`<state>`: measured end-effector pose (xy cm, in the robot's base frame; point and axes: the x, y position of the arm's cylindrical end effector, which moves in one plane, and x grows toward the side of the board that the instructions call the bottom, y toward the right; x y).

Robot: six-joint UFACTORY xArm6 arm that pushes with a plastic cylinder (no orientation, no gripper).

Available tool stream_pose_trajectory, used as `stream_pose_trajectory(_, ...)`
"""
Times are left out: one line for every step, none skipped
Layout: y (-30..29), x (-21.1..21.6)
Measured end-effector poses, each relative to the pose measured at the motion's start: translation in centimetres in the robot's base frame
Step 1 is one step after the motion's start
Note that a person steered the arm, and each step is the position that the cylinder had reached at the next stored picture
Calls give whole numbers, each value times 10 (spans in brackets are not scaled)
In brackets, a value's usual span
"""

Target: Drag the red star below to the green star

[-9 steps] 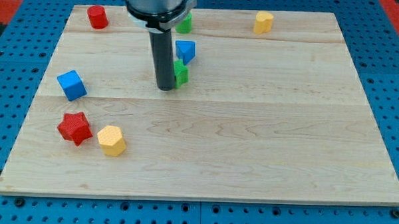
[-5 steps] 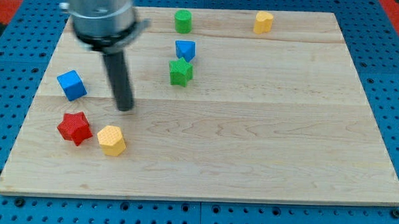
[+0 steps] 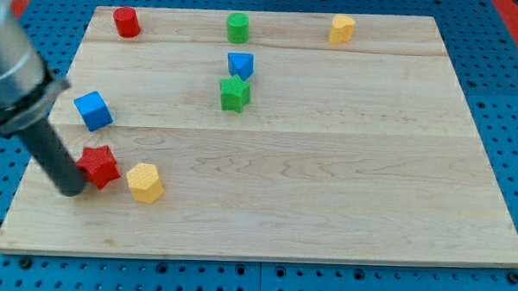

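red star's (image 3: 98,165) left points behind my tip (image 3: 72,191)

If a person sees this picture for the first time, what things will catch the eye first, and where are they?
The eye goes first to the dark rod slanting in from the view's left, with my tip against the left side of the red star near the board's lower left. A yellow block sits just right of that star. Up in the middle stands the green star, directly below a blue block.

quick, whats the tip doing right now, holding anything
My tip: no gripper, holds nothing; it sits against the view's left side of the red star, far from the green star.
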<state>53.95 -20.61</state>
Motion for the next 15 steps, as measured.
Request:
stream_pose_trajectory(25,-23)
stream_pose_trajectory(13,-36)
stream_pose_trajectory(7,-36)
stream_pose_trajectory(6,-36)
stream_pose_trajectory(3,-40)
stream_pose_trajectory(10,-50)
stream_pose_trajectory(21,-60)
stream_pose_trajectory(37,-66)
stream_pose_trajectory(54,-71)
stream_pose_trajectory(37,-74)
stream_pose_trajectory(-2,-80)
stream_pose_trajectory(26,-97)
stream_pose_trajectory(64,-97)
stream_pose_trajectory(86,-102)
stream_pose_trajectory(75,-117)
